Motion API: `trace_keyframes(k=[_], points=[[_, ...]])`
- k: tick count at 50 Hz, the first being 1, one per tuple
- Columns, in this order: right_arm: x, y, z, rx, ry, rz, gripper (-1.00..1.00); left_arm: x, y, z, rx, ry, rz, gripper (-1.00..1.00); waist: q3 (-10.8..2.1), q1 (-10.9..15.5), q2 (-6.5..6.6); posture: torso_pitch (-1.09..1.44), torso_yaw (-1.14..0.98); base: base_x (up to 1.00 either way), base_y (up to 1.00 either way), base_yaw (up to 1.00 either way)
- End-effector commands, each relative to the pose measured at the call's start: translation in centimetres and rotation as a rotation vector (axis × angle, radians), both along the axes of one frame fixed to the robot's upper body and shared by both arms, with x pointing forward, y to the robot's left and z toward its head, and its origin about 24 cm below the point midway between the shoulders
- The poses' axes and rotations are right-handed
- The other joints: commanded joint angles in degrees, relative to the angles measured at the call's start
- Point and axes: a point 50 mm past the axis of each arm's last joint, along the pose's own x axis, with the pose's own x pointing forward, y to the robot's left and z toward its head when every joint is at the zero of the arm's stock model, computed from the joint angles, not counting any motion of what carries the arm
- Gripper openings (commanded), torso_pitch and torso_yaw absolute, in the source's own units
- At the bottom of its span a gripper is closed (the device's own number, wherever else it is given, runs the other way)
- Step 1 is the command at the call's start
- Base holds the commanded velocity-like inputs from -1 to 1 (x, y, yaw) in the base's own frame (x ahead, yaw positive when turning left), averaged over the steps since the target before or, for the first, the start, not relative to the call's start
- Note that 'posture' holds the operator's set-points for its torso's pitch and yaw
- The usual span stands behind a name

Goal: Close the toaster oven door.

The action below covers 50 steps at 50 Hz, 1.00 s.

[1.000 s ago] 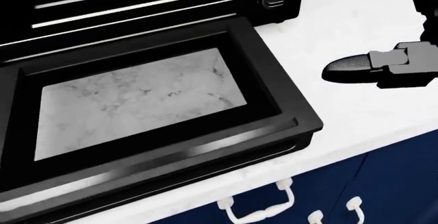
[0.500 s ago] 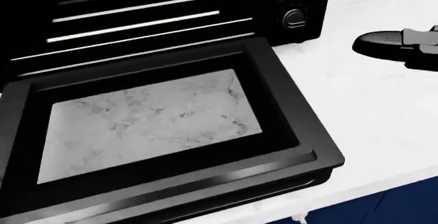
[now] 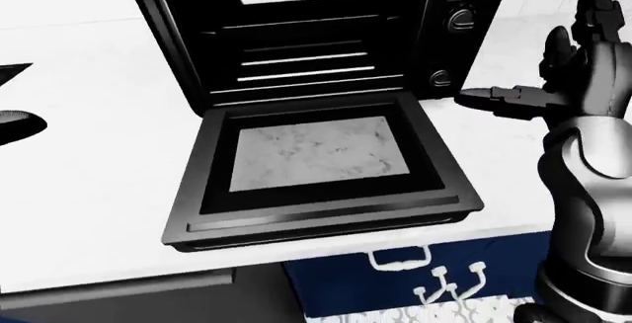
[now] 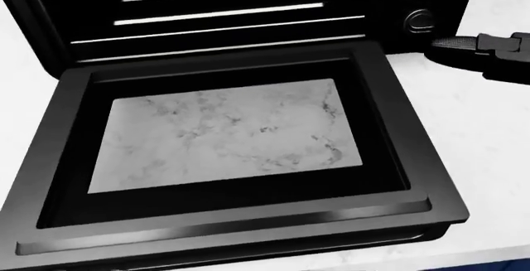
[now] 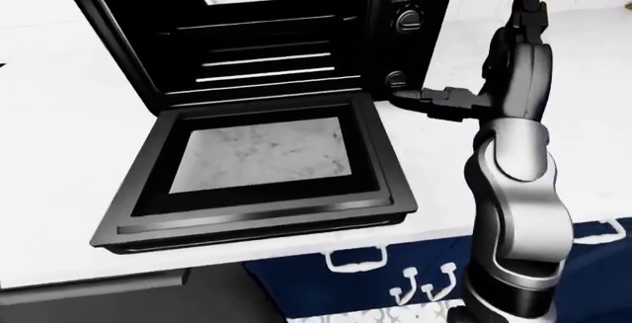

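The black toaster oven [image 3: 316,34] stands on the white counter [image 3: 89,167]. Its door [image 3: 316,152] hangs fully open and lies flat on the counter, glass pane up, with the handle edge [image 3: 326,223] toward the bottom of the view. Racks show inside. My right hand [image 5: 474,64] is open to the right of the oven. Its thumb [image 5: 420,99] points at the lower knob [image 5: 396,78] and its other fingers [image 5: 524,12] point up. It touches nothing. Dark shapes at the left edge of the left-eye view [image 3: 18,124] may be my left hand.
Blue cabinet fronts with white handles [image 3: 400,258] sit below the counter edge at bottom right. A grey strip [image 3: 118,290] runs under the counter at bottom left. A second knob [image 3: 460,19] sits above the lower one.
The whole head view has shifted, so the oven and door now sit further right and fill the picture. My right thumb has come closer to the oven's lower knob. The door still lies flat.
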Motion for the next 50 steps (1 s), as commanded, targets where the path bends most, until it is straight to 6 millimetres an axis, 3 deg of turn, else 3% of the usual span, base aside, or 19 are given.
trace_keyframes(k=[1, 5, 17, 29, 50], points=[[-0.9, 0.2, 2.0, -0.04, -0.103, 0.004, 1.0, -0.8, -0.1, 1.5, 0.043, -0.074, 0.014, 1.0, -1.5, 0.03, 0.08, 0.0, 0.0, 0.0, 0.0, 0.0], [-0.7, -0.2, 1.9, 0.038, -0.085, -0.016, 1.0, -0.8, -0.1, 1.6, 0.045, -0.076, 0.016, 1.0, -1.81, -0.18, -0.03, 0.0, 0.0, 0.0, 0.0, 0.0], [-1.0, -0.2, 2.4, -0.164, -0.103, 0.027, 1.0, -0.9, 0.1, 1.7, 0.047, -0.081, 0.025, 1.0, -2.23, -0.07, -0.83, 0.0, 0.0, 0.0, 0.0, 0.0], [-0.5, -1.0, 1.7, -0.215, -0.107, -0.005, 1.0, -0.9, 0.2, 1.5, 0.044, -0.077, 0.029, 1.0, -2.33, 0.16, -1.29, 0.0, 0.0, 0.0, 0.0, 0.0], [-0.7, -0.4, 0.2, -0.31, -0.069, 0.051, 1.0, -0.9, 0.4, 1.6, 0.044, -0.076, 0.035, 1.0, -2.24, 0.06, -1.48, 0.0, 0.0, 0.0, 0.0, 0.0]])
